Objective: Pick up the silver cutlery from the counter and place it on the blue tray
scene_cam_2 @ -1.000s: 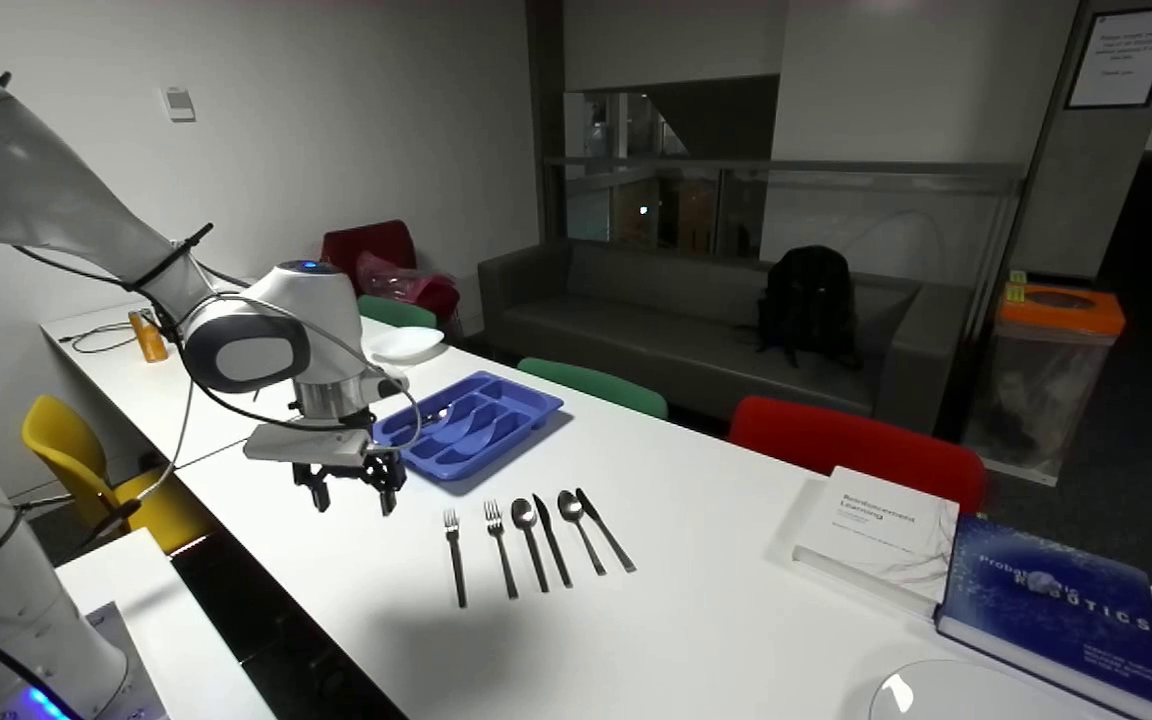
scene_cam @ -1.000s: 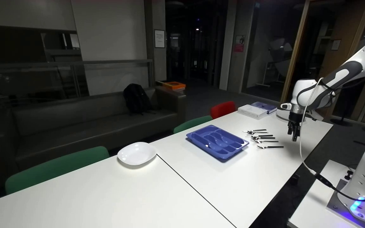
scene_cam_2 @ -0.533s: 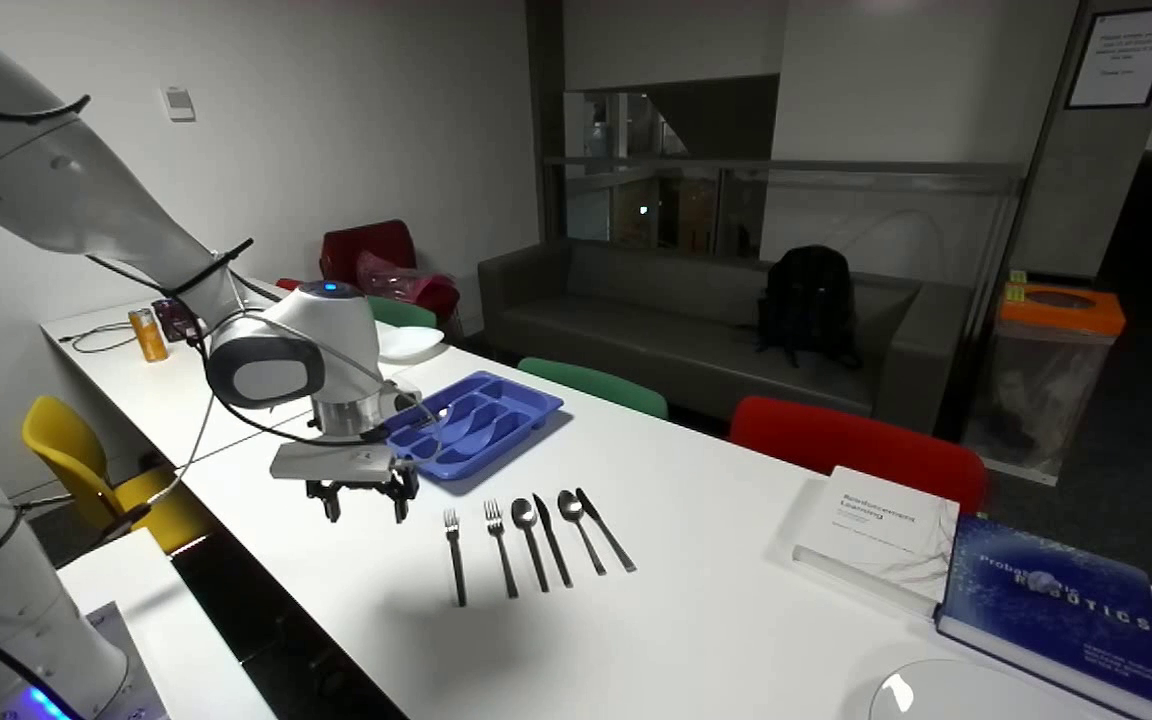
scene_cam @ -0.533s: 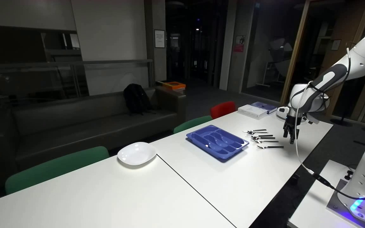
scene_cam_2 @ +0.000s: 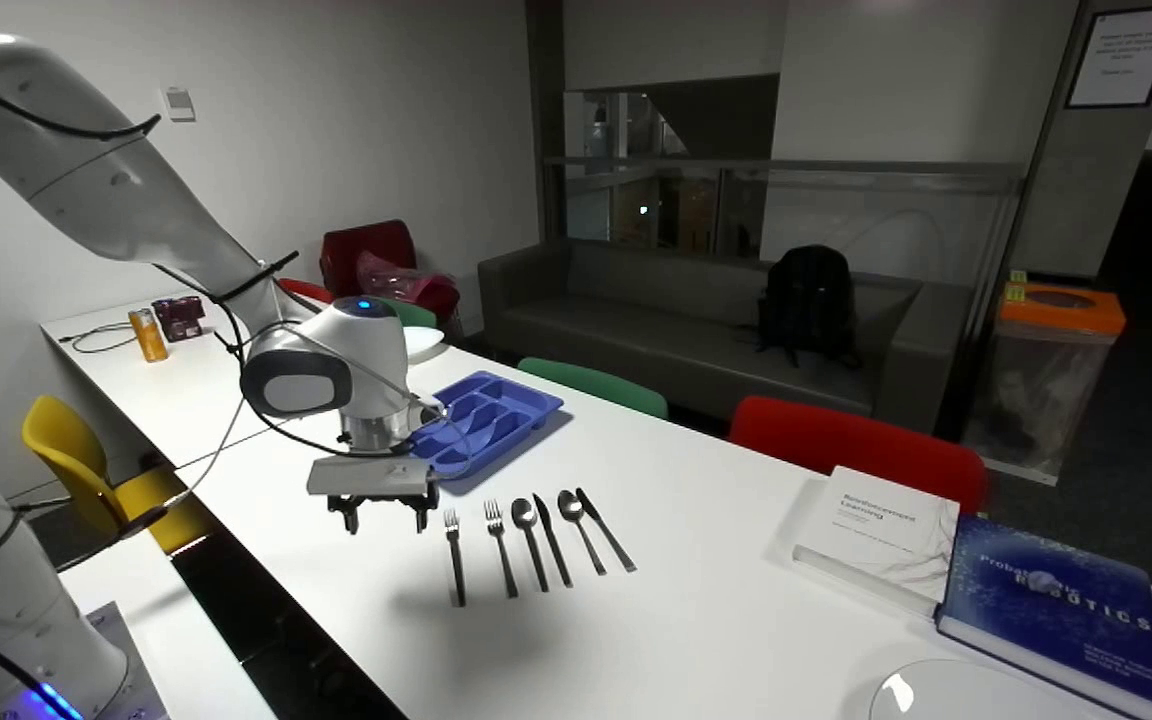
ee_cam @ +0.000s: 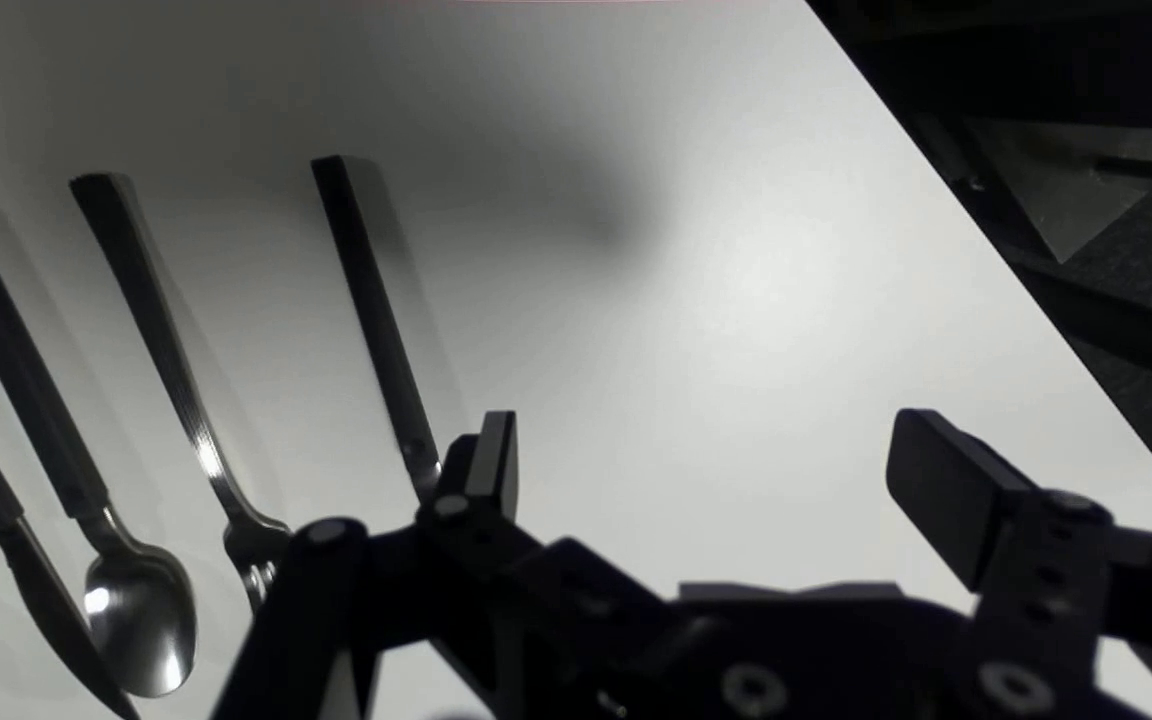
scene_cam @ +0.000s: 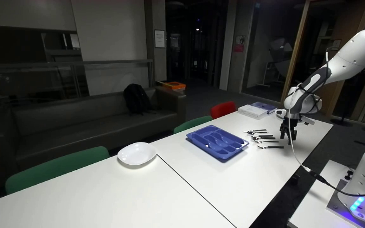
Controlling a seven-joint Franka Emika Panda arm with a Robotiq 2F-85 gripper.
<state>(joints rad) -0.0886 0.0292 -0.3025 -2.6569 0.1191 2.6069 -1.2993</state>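
Observation:
The silver cutlery lies in a loose row on the white counter (scene_cam_2: 716,600): a fork (scene_cam_2: 456,570), another fork (scene_cam_2: 503,560), two spoons and two knives, dark-handled in part. My gripper (scene_cam_2: 386,525) hovers above the counter beside the outermost fork, jaws wide apart with nothing between them. From the wrist view, the gripper (ee_cam: 706,430) has its left finger covering the head of that fork (ee_cam: 366,310), whose handle shows outside the jaws. The blue tray (scene_cam: 201,129) stands behind the cutlery, its compartments visible; a small bright spot shows in one. In an exterior view the gripper partly hides the tray (scene_cam_2: 546,405).
A white plate (scene_cam: 137,153) stands past the table seam. Two books (scene_cam_2: 881,535) and a clear round dish (scene_cam_2: 976,690) lie beyond the cutlery. An orange can (scene_cam_2: 147,335) stands at the far end. The counter's edge (ee_cam: 976,225) runs close to the gripper.
The arm has swung toward the cutlery and sunk a little, bringing the gripper close to the outermost fork. Its jaws have stayed open. Cutlery and tray have not moved.

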